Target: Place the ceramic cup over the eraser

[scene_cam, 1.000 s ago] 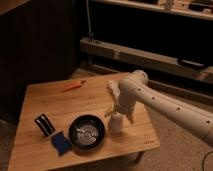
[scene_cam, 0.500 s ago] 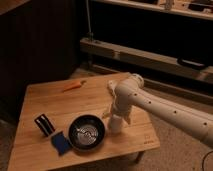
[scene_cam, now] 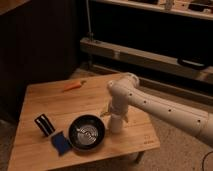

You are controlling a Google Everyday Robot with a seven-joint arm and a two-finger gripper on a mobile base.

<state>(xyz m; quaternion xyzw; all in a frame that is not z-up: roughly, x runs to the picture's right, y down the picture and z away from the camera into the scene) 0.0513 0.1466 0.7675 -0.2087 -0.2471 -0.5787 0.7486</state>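
Standing: 1 ceramic cup [scene_cam: 115, 125] under spread gripper [scene_cam: 116, 115], 1 eraser [scene_cam: 44, 124].

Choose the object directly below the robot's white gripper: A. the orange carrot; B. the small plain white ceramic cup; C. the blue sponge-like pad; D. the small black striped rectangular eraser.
B: the gripper is right above the white ceramic cup beside the black round pan, while the eraser, carrot and blue pad lie farther off on the wooden table.

Wood table [scene_cam: 50, 100] matt, ceramic cup [scene_cam: 116, 124] smooth, pan [scene_cam: 86, 134] prob. metal.
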